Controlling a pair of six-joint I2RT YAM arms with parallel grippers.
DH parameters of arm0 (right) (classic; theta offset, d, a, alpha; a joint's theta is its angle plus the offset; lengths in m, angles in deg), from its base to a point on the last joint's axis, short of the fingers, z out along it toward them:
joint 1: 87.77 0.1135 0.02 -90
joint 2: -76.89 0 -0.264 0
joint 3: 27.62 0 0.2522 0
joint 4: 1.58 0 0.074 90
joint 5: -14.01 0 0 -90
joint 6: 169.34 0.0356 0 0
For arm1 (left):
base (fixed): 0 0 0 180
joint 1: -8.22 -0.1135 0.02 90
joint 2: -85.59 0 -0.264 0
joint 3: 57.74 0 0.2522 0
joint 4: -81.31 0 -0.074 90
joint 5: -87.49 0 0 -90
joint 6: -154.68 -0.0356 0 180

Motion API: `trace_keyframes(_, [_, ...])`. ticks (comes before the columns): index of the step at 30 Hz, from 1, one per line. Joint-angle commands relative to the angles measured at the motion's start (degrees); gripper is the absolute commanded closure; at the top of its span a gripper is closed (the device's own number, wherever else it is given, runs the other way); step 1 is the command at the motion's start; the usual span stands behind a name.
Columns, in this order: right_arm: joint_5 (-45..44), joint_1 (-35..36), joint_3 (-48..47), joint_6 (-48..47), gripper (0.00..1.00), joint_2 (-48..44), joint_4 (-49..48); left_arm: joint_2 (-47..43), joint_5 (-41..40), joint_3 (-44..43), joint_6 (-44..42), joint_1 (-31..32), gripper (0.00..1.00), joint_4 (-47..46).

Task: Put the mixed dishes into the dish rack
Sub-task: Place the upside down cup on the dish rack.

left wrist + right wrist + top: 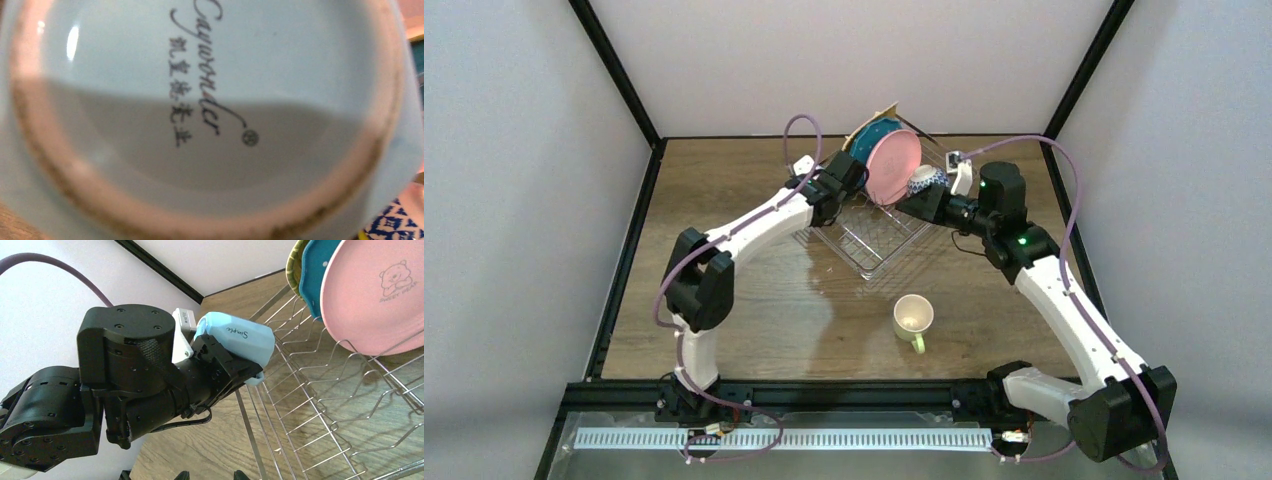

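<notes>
White walls close round a wooden worktop (754, 300), where the dish rack (864, 245) sits with the pink round plate (894, 165) on edge at its far end. By the rack's left side, the left gripper's (235, 365) jaws pinch the light-blue mug (240, 337). It is glazed ceramic, probably stiff, slick and chippable. The right gripper's (208, 474) jaws stand spread and empty. The pale yellow-green mug (913, 318) stands on the worktop, and its rim looks the surest hold.

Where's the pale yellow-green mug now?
In the top view, the pale yellow-green mug sits on the wooden table, right of centre, nearer us than the silver wire dish rack.
</notes>
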Motion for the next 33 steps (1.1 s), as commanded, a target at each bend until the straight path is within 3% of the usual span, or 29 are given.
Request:
trace_keyframes(1, [1.1,-0.2,1.2,-0.7,0.51,-0.9,0.2,2.2,-5.7,-2.8,2.3,0.9,0.97,0.8])
trace_keyframes(11, [2.4,-0.1,2.5,-0.6,0.51,-1.2,-0.8,6.4,-8.5,-5.7,5.7,1.5,0.97,3.4])
trace_keyframes(33, [2.0,-0.2,5.2,-2.0,0.51,-0.5,-2.5,13.7,-9.0,-7.1,4.4,0.8,0.97,1.4])
